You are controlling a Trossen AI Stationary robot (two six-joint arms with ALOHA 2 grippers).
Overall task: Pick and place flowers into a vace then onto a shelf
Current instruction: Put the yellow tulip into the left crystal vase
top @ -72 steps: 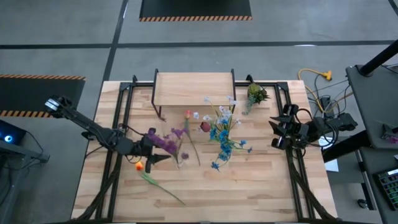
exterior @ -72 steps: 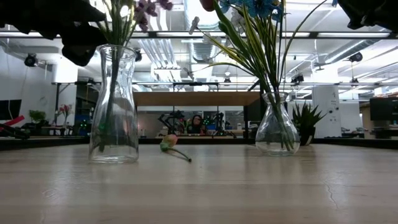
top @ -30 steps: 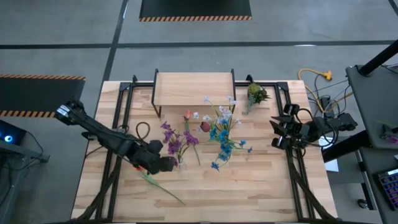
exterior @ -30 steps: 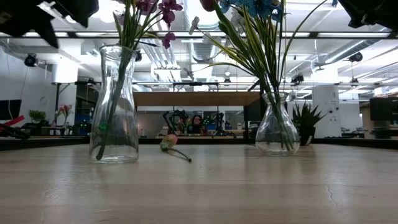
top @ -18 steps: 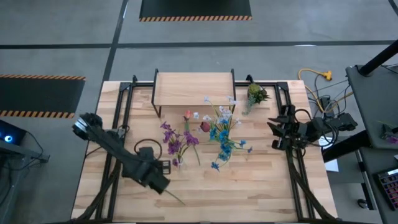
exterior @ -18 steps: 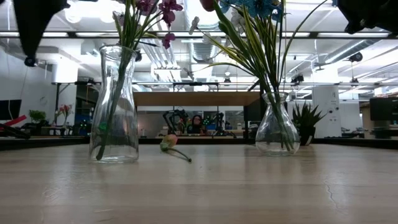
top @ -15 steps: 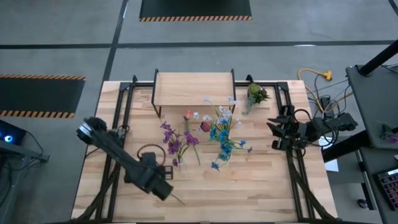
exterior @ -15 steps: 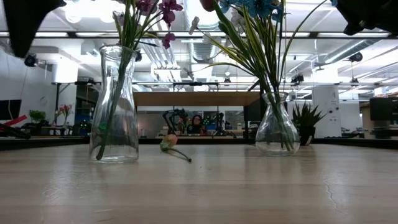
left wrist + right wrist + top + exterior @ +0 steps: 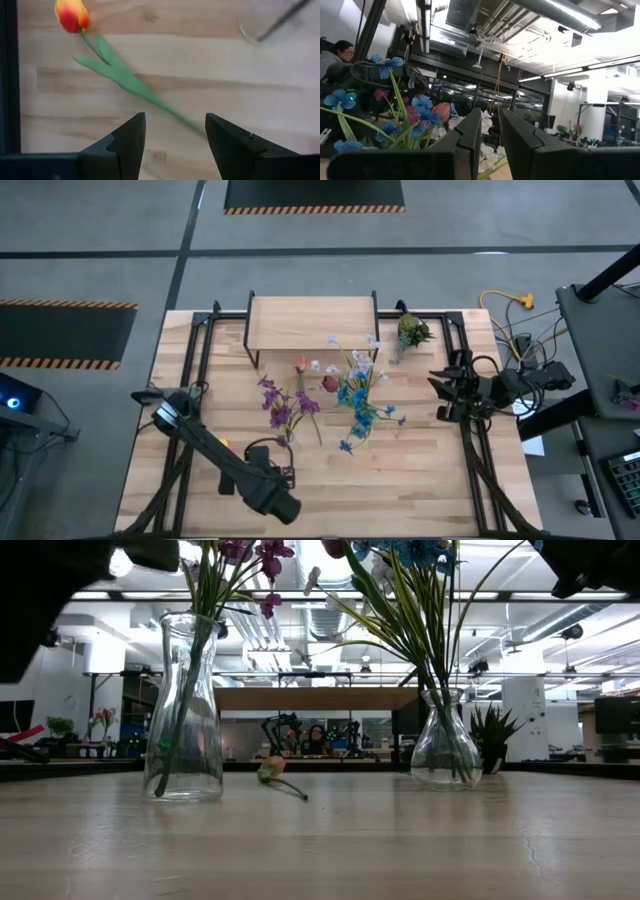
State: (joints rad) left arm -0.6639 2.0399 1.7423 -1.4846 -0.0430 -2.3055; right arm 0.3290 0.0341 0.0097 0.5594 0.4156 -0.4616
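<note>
An orange-yellow tulip (image 9: 71, 15) lies flat on the table, its green stem (image 9: 150, 97) running under my left gripper (image 9: 175, 145). That gripper is open and points down, its fingers standing on either side of the stem's lower end above it; in the high view my left gripper (image 9: 280, 498) is near the table's near edge. Purple flowers (image 9: 282, 405) stand in the left glass vase (image 9: 188, 710). Blue and white flowers (image 9: 358, 395) stand in the right vase (image 9: 445, 752). My right gripper (image 9: 440, 395) waits nearly closed by the right edge.
The shelf (image 9: 312, 322) stands at the far middle. A pink-budded flower (image 9: 272, 772) lies on the table between the vases. A stubby yellow-green tuft (image 9: 410, 332) sits right of the shelf. Black frame bars (image 9: 190, 360) run along both table sides. Free wood lies toward the near right.
My left arm has swung away from the left vase toward the table's near edge and now hangs over the orange tulip's stem. The purple flowers, which the gripper brought to the vase earlier, stay standing in it. Both vases have kept their places.
</note>
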